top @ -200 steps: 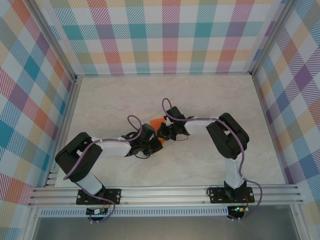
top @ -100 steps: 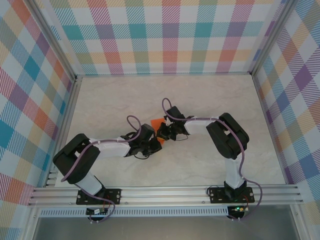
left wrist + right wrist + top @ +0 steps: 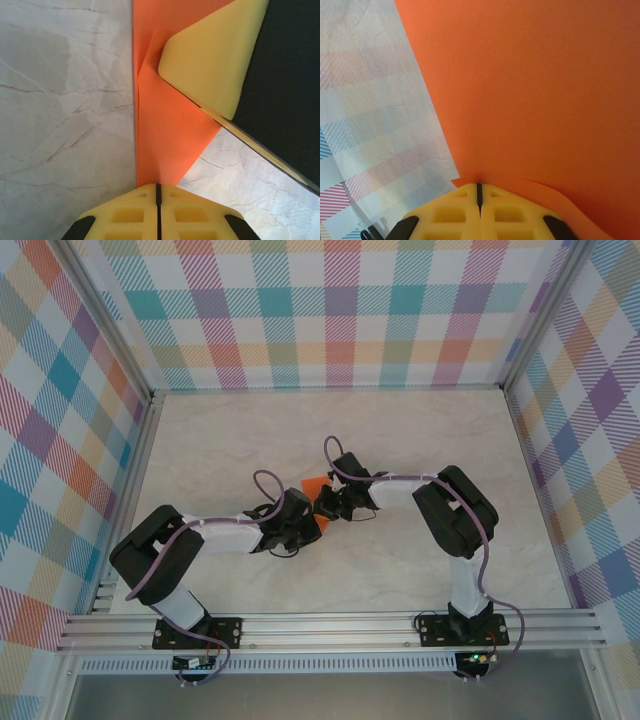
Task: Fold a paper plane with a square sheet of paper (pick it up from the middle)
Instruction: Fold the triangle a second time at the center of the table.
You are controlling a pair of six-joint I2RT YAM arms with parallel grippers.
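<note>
The orange sheet of paper (image 3: 313, 485) is folded and held above the table between both grippers. In the left wrist view it is a narrow tapering strip (image 3: 165, 125) with a lengthwise crease, and its lower end runs into my left gripper (image 3: 158, 186), which is shut on it. The right gripper's yellow finger (image 3: 215, 55) lies against the strip's upper right. My right gripper (image 3: 479, 186) is shut on a layered edge of the broad orange face (image 3: 530, 90). From above, the left gripper (image 3: 303, 529) and right gripper (image 3: 326, 506) nearly touch. I cannot tell whether it has the paper plane's shape.
The marble-patterned table (image 3: 420, 440) lies bare around the arms. Checked walls (image 3: 340, 320) close in the back and both sides. An aluminium rail (image 3: 330, 625) carries both arm bases at the near edge.
Almost nothing differs. The left arm's elbow swayed slightly left and back. Both grippers stay closed on the orange paper in the same place.
</note>
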